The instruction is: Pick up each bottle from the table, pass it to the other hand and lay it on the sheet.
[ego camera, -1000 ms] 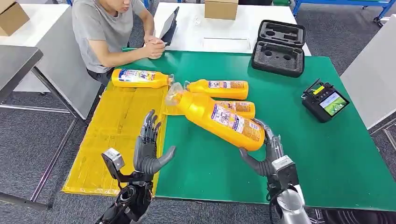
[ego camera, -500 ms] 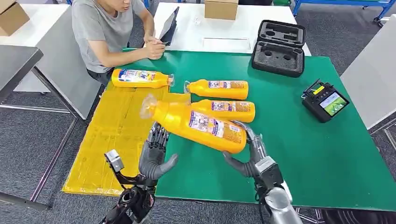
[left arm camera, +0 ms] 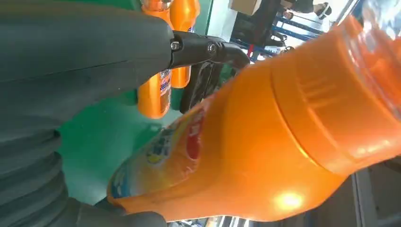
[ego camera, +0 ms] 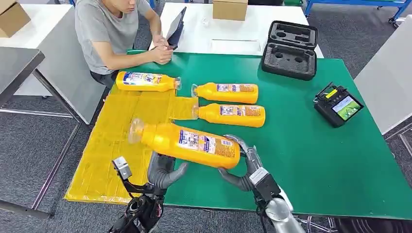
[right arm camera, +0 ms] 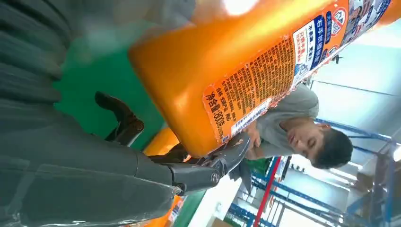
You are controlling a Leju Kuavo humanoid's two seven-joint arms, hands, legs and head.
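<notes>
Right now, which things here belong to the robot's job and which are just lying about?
Job: held bottle, right hand, left hand, two bottles on table, bottle on sheet, yellow sheet.
Lying about: black case, controller, cardboard box.

Orange bottles (ego camera: 187, 141), yellow sheet (ego camera: 116, 141), green table (ego camera: 311, 145).

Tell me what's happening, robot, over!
Right hand holds bottle by its base. Left hand under it, grip unclear. Yellow sheet ahead, nothing blocking.

One bottle (ego camera: 145, 81) lies on the sheet (ego camera: 114, 145) at centre-left, two bottles (ego camera: 228, 103) on the tabletop (ego camera: 311, 155) just right of it.
</notes>
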